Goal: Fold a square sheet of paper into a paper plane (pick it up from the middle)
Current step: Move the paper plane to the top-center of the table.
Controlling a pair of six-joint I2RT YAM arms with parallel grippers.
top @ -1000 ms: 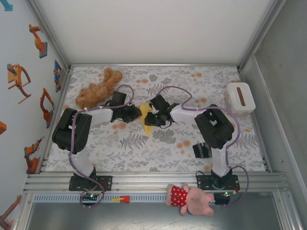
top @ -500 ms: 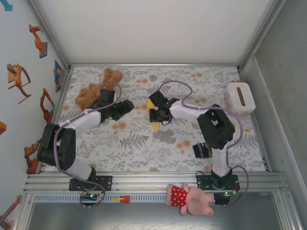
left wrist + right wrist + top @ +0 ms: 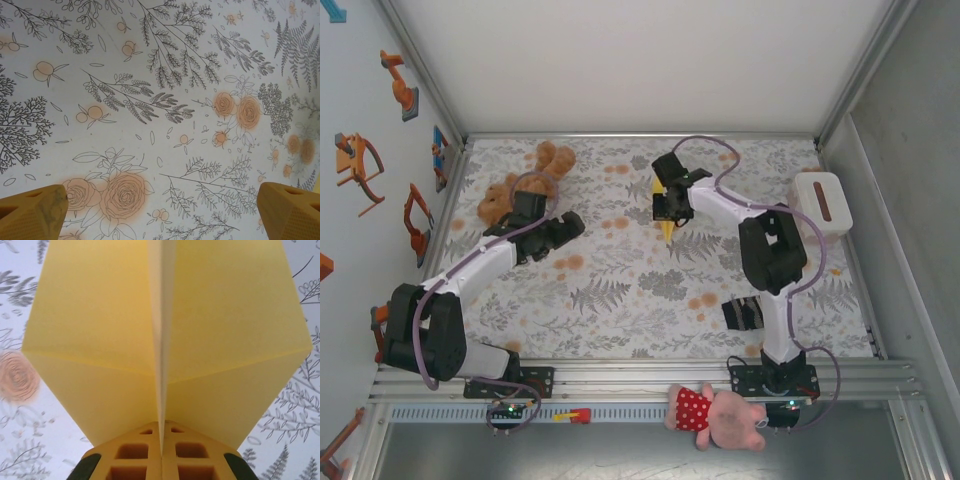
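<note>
White table cover (image 3: 160,75): grey fern and branch print, orange roses. Centre frame, paper plane (image 3: 165,335): plain pale yellow. Lower corners, pads (image 3: 32,212) of left gripper (image 3: 162,212): ochre yellow. Upper left, teddy (image 3: 520,185): brown. Right, box (image 3: 820,205): white, brown slot. Bottom, plush (image 3: 720,415): pink, red white-dotted dress.

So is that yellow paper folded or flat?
Folded: the paper plane shows a centre crease with a wing spreading each side, and the right hand pinches that crease.

Bright even light, soft faint shadows, overhead view sharp, wrist close-ups slightly blurred near the lens
</note>
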